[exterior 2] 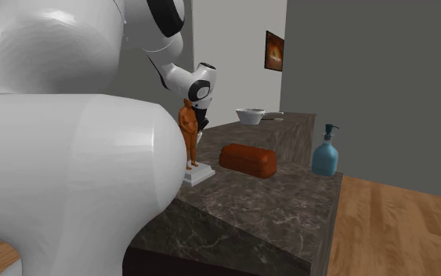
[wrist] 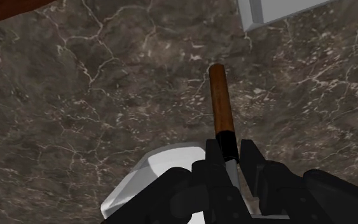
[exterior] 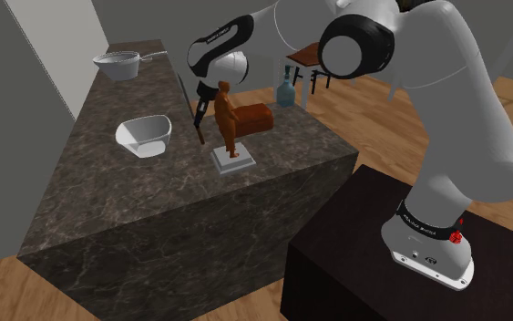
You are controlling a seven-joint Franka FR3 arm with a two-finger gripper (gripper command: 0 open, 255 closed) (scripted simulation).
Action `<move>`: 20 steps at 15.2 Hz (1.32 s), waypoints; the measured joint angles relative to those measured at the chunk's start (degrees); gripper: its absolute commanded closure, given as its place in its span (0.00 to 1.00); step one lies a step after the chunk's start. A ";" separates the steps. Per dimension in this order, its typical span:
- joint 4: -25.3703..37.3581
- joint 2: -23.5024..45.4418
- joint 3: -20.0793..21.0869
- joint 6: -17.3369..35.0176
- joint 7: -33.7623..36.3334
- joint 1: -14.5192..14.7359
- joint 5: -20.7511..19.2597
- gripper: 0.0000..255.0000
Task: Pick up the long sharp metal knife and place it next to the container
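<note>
The knife has a brown wooden handle and a thin blade. My gripper is shut on it just behind the handle, so the handle points down at the dark marble counter. In the shoulder view the knife hangs nearly upright above the counter, beside the orange figurine, with the gripper above it. A white bowl rests on the counter toward that view's left of the knife; in the wrist view the bowl lies right under the fingers.
The orange figurine stands on a white base. A brown chest-shaped box and a blue soap bottle sit behind it. A grey pan is at the counter's far end. The counter's front edge drops to wooden floor.
</note>
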 measured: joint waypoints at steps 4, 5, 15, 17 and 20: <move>-0.46 -0.28 0.17 1.03 -0.46 -0.09 0.42 1.00; -0.10 -0.13 0.41 1.39 -0.52 -0.12 0.66 1.00; -0.87 -0.60 0.54 1.50 -0.95 -0.41 0.65 0.00; -1.29 -0.90 0.14 0.17 -0.41 -0.19 -0.17 0.00; -3.33 -3.14 -0.73 -1.57 0.03 0.15 -1.38 0.00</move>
